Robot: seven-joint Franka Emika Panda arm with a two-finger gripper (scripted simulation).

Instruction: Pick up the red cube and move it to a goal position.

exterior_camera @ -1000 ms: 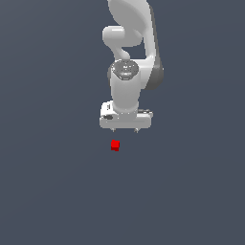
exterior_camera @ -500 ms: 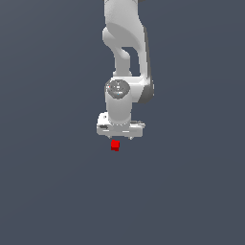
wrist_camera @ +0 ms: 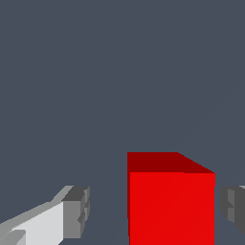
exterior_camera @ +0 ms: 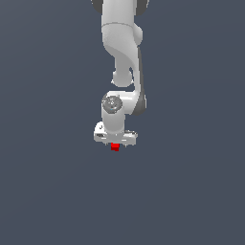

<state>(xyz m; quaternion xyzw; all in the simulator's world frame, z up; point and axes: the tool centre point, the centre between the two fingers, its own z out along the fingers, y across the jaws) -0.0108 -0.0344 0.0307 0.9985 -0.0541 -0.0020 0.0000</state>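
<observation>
The red cube (exterior_camera: 115, 147) is a tiny bright red block resting on the dark grey floor, partly covered by the white hand of the arm directly over it. My gripper (exterior_camera: 115, 146) has come down around it. In the wrist view the red cube (wrist_camera: 171, 201) fills the space between the two grey fingertips (wrist_camera: 76, 211), with a wide gap on one side and a narrow gap on the other. The gripper (wrist_camera: 155, 208) is open and neither pad touches the cube.
The flat dark grey floor (exterior_camera: 191, 191) surrounds the cube on all sides. The white arm (exterior_camera: 122, 52) rises from the hand toward the exterior view's top edge. No other object shows.
The arm has lowered toward the floor and shifted slightly to the exterior view's left, so the hand now covers the cube's top instead of hovering above it.
</observation>
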